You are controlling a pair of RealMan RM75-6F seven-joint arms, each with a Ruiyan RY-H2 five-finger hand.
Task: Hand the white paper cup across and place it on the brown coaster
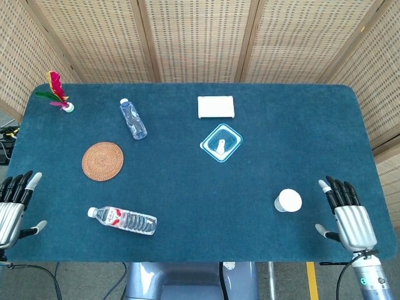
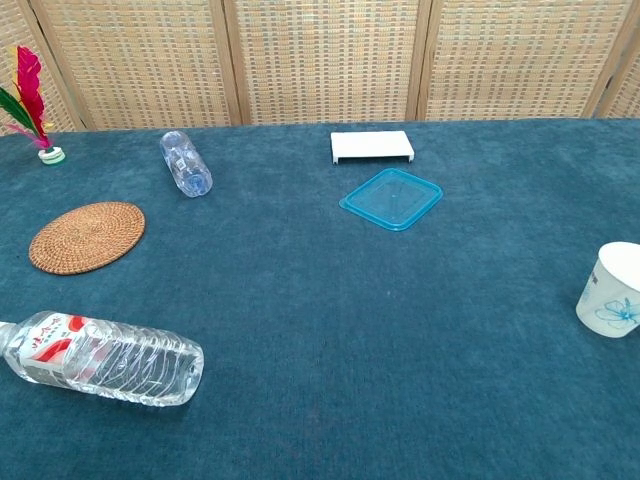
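The white paper cup (image 1: 288, 200) stands upright near the table's front right; in the chest view the cup (image 2: 612, 290) shows a blue flower print at the right edge. The brown woven coaster (image 1: 102, 161) lies flat on the left side, also seen as the coaster (image 2: 87, 236) in the chest view. My right hand (image 1: 347, 214) hovers at the front right corner, fingers spread and empty, a short gap right of the cup. My left hand (image 1: 12, 205) hovers at the front left edge, fingers apart and holding nothing. Neither hand shows in the chest view.
A labelled water bottle (image 1: 123, 220) lies on its side in front of the coaster. A clear bottle (image 1: 133, 119) lies behind it. A blue lid (image 1: 221, 142) and a white box (image 1: 216, 107) sit mid-table. A feather shuttlecock (image 1: 57, 92) stands at the back left.
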